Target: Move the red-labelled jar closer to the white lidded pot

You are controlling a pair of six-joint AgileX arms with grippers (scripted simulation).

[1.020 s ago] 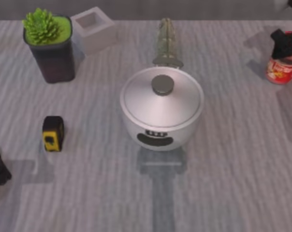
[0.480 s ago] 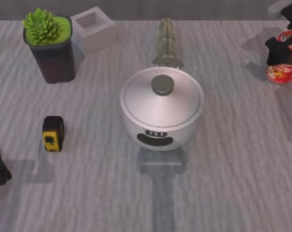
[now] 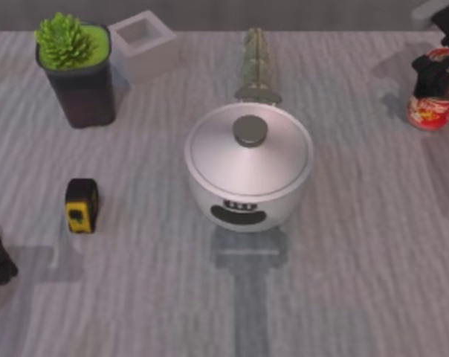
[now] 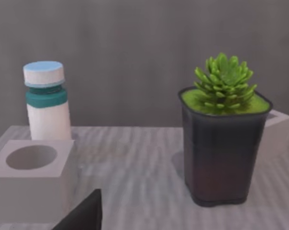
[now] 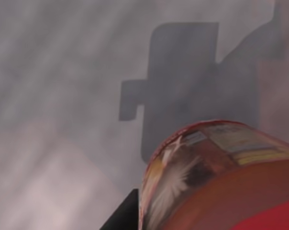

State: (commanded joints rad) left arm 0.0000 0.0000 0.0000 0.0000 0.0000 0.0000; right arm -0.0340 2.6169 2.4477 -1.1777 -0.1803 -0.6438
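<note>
Table (image 3: 373, 245): lidded white lidded pot (image 3: 248, 167), succulent-filled planter (image 3: 79, 74).

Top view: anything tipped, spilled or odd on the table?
Nothing stands out. The pot sits upright with its lid on, the plant and tape measure stand undisturbed, and the jar is upright under the right claw.
</note>
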